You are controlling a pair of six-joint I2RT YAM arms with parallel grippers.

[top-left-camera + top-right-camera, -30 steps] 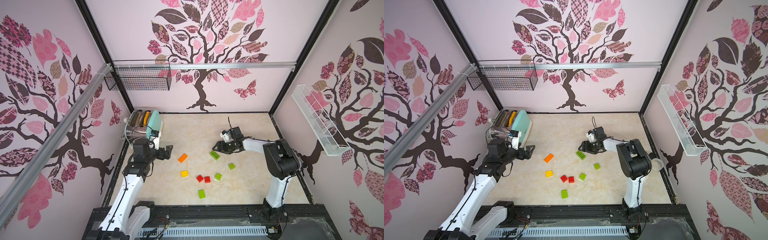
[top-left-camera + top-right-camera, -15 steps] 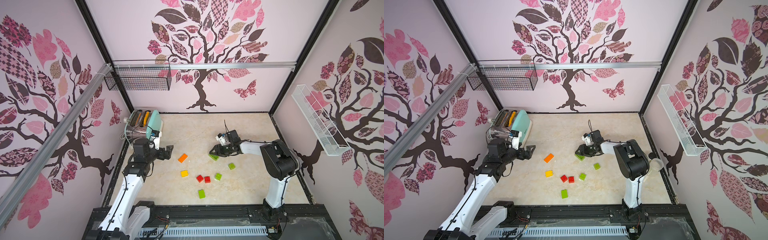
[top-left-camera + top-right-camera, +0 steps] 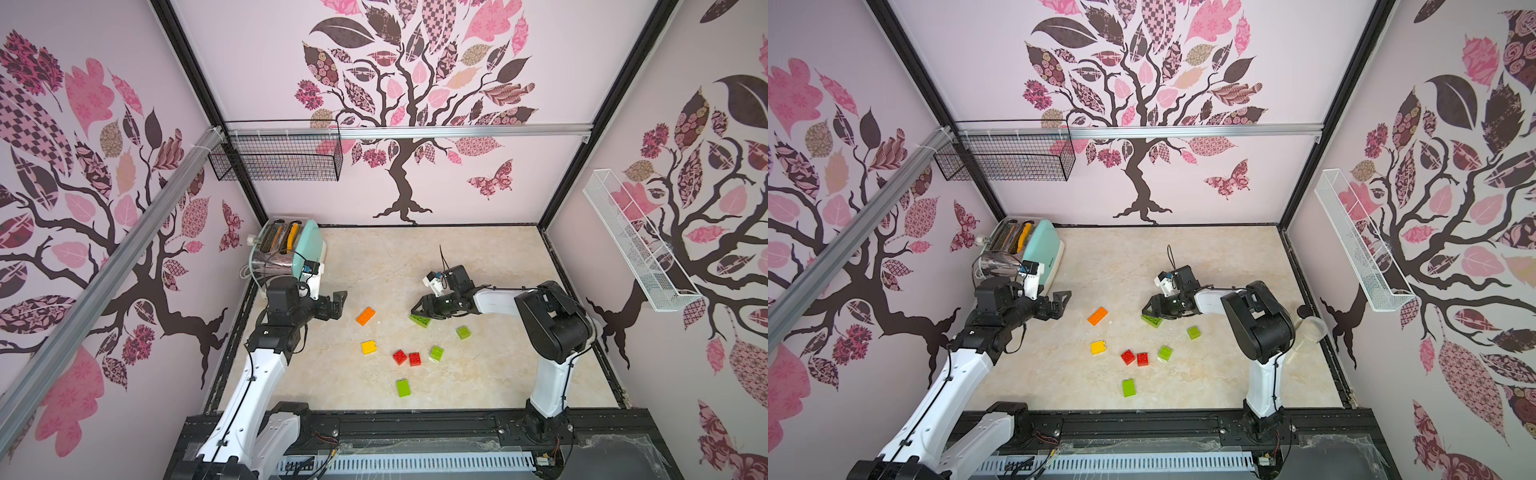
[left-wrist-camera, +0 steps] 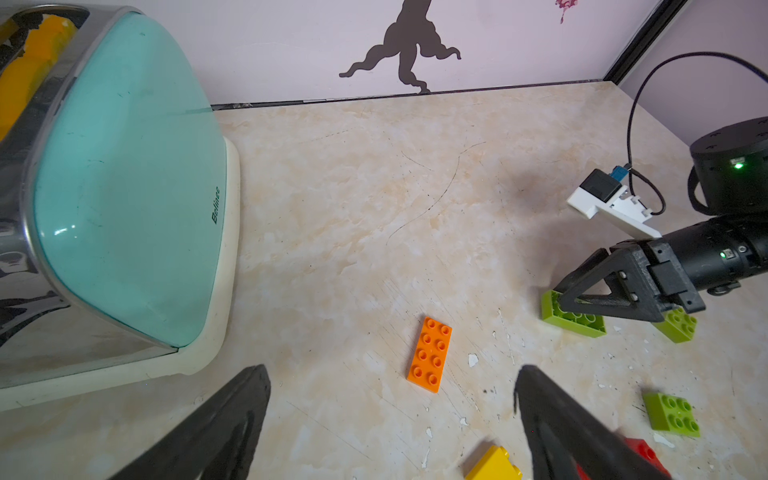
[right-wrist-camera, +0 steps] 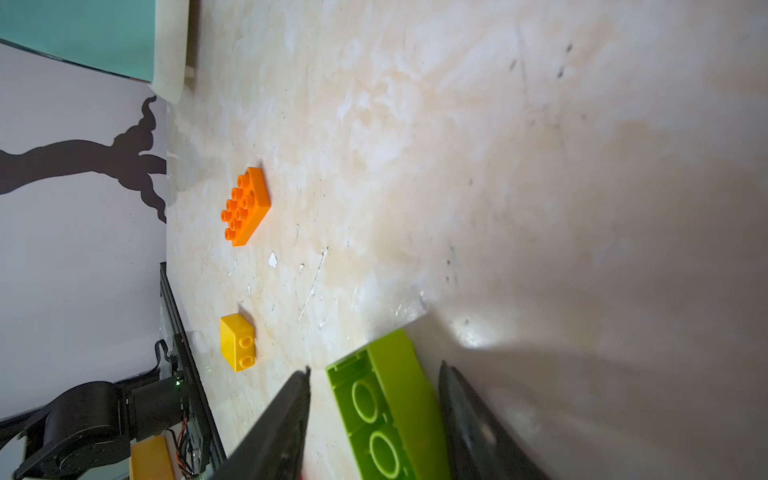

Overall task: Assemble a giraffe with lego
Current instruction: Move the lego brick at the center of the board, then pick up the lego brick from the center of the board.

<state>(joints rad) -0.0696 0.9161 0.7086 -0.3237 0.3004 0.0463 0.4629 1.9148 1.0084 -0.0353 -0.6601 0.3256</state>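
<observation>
My arms (image 3: 266,365): white link shells (image 3: 548,386) between black joint housings (image 3: 552,328), black triangular-framed gripper fingers (image 4: 615,306), a white wrist camera mount (image 4: 611,208) trailing a looped black cable (image 4: 630,124), and small green status lights (image 4: 738,165).

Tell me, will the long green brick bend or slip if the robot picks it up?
Probably not bend: the long green brick looks like hard moulded plastic with straight edges. It is likely light, since its underside shows hollow. It might slip or twist, because its sides look smooth and shiny where the right gripper straddles it.
</observation>
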